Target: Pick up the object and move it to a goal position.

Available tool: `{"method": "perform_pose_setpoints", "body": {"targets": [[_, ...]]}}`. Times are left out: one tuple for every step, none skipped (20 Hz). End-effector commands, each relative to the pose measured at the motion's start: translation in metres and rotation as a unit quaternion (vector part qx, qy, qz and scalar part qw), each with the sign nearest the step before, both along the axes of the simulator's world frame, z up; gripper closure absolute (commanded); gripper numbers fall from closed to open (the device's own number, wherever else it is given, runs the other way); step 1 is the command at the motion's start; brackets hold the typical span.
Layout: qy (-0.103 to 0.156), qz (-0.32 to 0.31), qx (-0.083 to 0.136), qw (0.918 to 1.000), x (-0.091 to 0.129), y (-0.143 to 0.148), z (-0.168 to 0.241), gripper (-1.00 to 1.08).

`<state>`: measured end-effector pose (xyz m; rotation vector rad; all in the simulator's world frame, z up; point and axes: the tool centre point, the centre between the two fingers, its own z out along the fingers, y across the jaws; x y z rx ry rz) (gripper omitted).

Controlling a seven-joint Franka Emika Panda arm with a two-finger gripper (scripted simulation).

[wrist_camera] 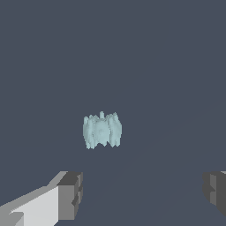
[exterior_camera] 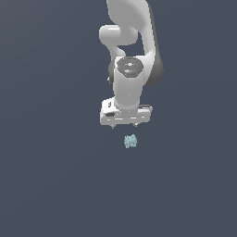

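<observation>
- Arm: a white, glossy jointed robot arm (exterior_camera: pixel 132 51) enters from the upper edge of the exterior view and points downward toward a flat, uniform dark blue-grey surface (exterior_camera: pixel 51 185).
- Gripper: the white box-shaped gripper (exterior_camera: pixel 124 125) hangs at the arm's lower end. In the exterior view only two short finger stubs show beneath its body.
- Gripper state: in the wrist view, the two grey, ridged fingertips (wrist_camera: pixel 70 194) stand far apart, one at each side of the picture, with bare surface between them. Nothing is held.
- Object: the tiny pale cyan-white lump with a jagged, bumpy outline (exterior_camera: pixel 131 141) lies on the dark surface. In the exterior view it sits just below the gripper and slightly toward the exterior view's right, clear of the fingers.
- Object in wrist view: the lump (wrist_camera: pixel 102 130) appears near the picture's middle, ahead of the finger gap, touching neither fingertip.
- Object size: it is much smaller than the gripper body.
</observation>
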<state>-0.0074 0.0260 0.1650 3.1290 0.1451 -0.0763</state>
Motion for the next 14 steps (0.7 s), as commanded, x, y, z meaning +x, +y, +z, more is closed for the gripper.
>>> {"method": "perform_pose_setpoints", "body": {"targets": [[0.000,0.000,0.000,1.0000,0.0000,-0.0001,-0.0001,-0.92],[0.000,-0.002,0.000,1.0000,0.0000,0.0000,-0.0003,-0.92],[0.000,-0.004,0.000,1.0000,0.0001,0.0002,-0.0006,-0.92],[0.000,-0.007,0.000,1.0000,0.0001,0.0005,-0.0010,-0.92],[0.000,-0.011,0.000,0.9999,0.0002,0.0008,-0.0014,-0.92],[0.000,-0.015,0.000,0.9999,0.0003,0.0011,-0.0020,-0.92],[0.000,-0.020,0.000,0.9998,0.0004,0.0015,-0.0026,-0.92],[-0.001,-0.026,0.000,0.9997,0.0005,0.0019,-0.0033,-0.92],[-0.001,-0.032,0.000,0.9995,0.0006,0.0024,-0.0041,-0.92],[-0.001,-0.039,0.000,0.9993,0.0008,0.0029,-0.0050,-0.92],[-0.001,-0.046,0.000,0.9989,0.0009,0.0034,-0.0059,-0.92],[-0.002,-0.054,0.000,0.9985,0.0011,0.0040,-0.0069,-0.92],[-0.002,-0.062,0.000,0.9980,0.0013,0.0046,-0.0080,-0.92],[-0.002,-0.072,0.000,0.9974,0.0014,0.0053,-0.0092,-0.92]]}}
